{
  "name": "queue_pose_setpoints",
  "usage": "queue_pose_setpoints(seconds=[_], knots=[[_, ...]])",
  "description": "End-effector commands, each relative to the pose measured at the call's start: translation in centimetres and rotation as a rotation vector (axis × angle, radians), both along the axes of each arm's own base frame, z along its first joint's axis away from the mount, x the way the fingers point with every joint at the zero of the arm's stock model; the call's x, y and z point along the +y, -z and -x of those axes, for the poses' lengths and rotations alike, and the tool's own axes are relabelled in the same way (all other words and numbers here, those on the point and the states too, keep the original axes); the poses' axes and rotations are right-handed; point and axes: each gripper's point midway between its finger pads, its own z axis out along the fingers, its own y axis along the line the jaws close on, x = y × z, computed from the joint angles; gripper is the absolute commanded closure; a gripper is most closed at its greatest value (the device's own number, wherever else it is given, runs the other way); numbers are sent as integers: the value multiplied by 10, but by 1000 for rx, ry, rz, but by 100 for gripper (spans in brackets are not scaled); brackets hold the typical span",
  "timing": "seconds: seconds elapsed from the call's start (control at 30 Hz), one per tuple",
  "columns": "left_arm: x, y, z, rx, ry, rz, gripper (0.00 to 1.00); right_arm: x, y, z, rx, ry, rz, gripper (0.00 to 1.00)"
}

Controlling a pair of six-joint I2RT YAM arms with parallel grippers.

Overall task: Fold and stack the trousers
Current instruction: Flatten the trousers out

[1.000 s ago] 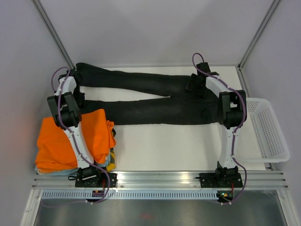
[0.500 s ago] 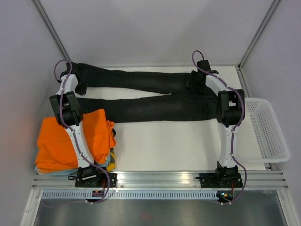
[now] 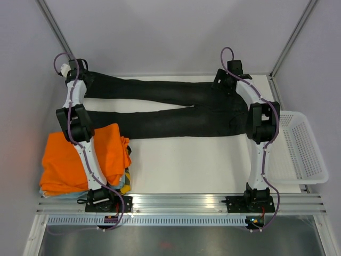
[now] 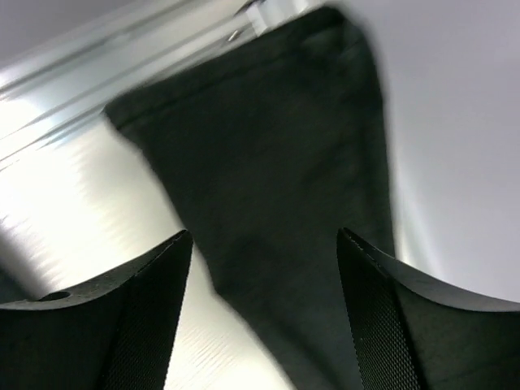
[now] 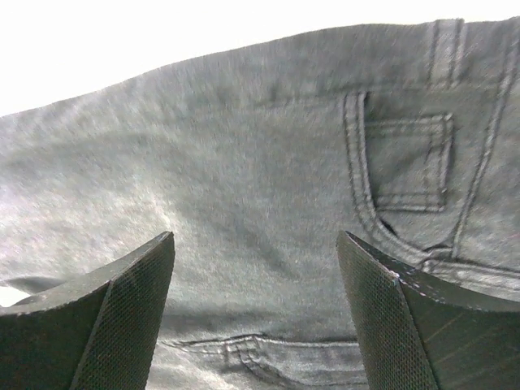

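The black trousers (image 3: 160, 122) lie flat across the far half of the table, waist to the right and both legs stretched left. My left gripper (image 3: 85, 79) hangs open over the end of the far leg, with the hem (image 4: 276, 162) lying below its spread fingers (image 4: 264, 244). Over the waist at the far right, my right gripper (image 3: 224, 81) is also open. Its wrist view shows the front and a front pocket (image 5: 406, 162) under the parted fingers (image 5: 256, 244), with nothing held.
A folded bright orange garment (image 3: 69, 160) sits on a pile at the near left, beside the left arm. A white mesh basket (image 3: 303, 149) stands off the table's right edge. Walls close in at the back and both sides.
My left gripper has opened and let go of the far leg's end, and moved toward the far left corner. My right gripper shifted slightly farther back.
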Motion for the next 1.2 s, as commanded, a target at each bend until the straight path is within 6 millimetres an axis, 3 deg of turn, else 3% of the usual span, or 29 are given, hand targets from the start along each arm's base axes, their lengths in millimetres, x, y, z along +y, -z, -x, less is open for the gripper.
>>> queue_pose_setpoints(seconds=[0.0,0.13,0.33,0.4,0.47,0.63,0.73,0.9,1.17], knots=[[22,-17,-30,-150,-76,-18,22,-17,-41,-14,-97,61,-10,13],[26,5,-36,-151,-125,8,21,-26,-32,-7,-70,108,-4,13],[26,38,-30,-95,-178,62,21,-38,-23,-1,-37,186,9,12],[24,48,-30,-92,-187,97,30,-40,-22,-2,-36,198,0,12],[22,57,-30,-87,-187,133,44,-40,-20,-2,-31,200,1,12],[17,72,-19,-40,-247,210,64,-41,-15,-1,-23,207,4,12],[12,91,14,111,-318,252,75,-43,-11,1,-10,211,10,12],[16,98,59,260,-432,269,78,-51,-5,7,11,238,37,12],[26,76,105,371,-495,190,80,-71,3,20,56,278,53,12]])
